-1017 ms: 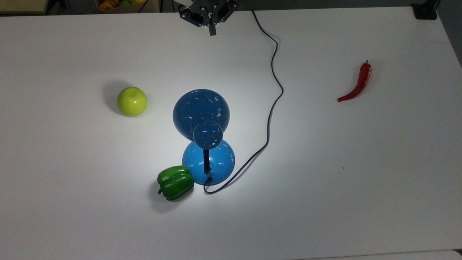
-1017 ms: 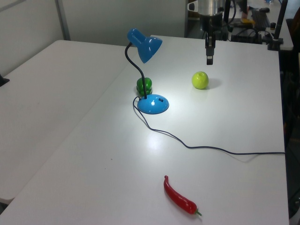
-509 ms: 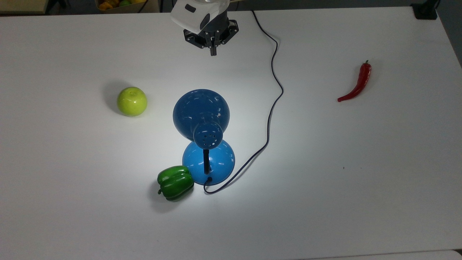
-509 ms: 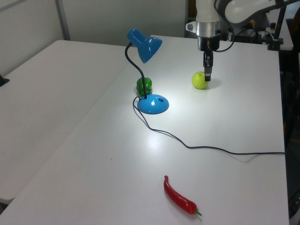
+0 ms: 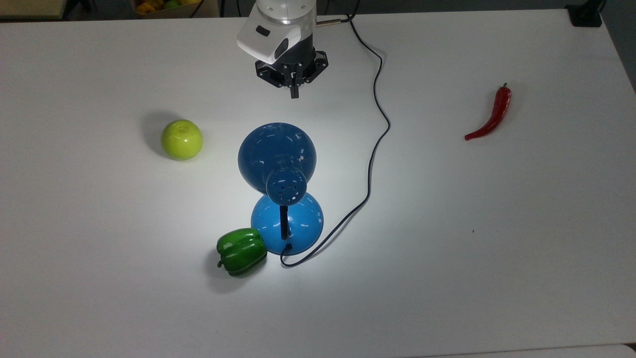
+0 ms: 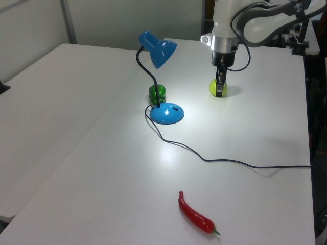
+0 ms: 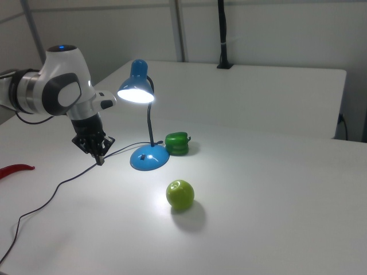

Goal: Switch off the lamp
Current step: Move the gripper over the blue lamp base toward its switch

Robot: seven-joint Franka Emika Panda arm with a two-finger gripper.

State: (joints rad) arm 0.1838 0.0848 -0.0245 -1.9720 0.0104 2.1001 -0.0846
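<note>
Reading the top view from its left, you have a green apple [image 5: 182, 139] on the white surface [image 5: 497, 248], then a green bell pepper [image 5: 241, 251] touching the round base of the lamp [image 5: 277, 158]. The lamp stands mid-surface, lit, its blue shade above the base. Your pincer [image 5: 294, 92] hovers just beyond the shade, fingers pressed together and holding nothing. The lamp's cord [image 5: 373, 149] curves off toward the top view's right, and a red chilli [image 5: 492, 115] lies well apart.
</note>
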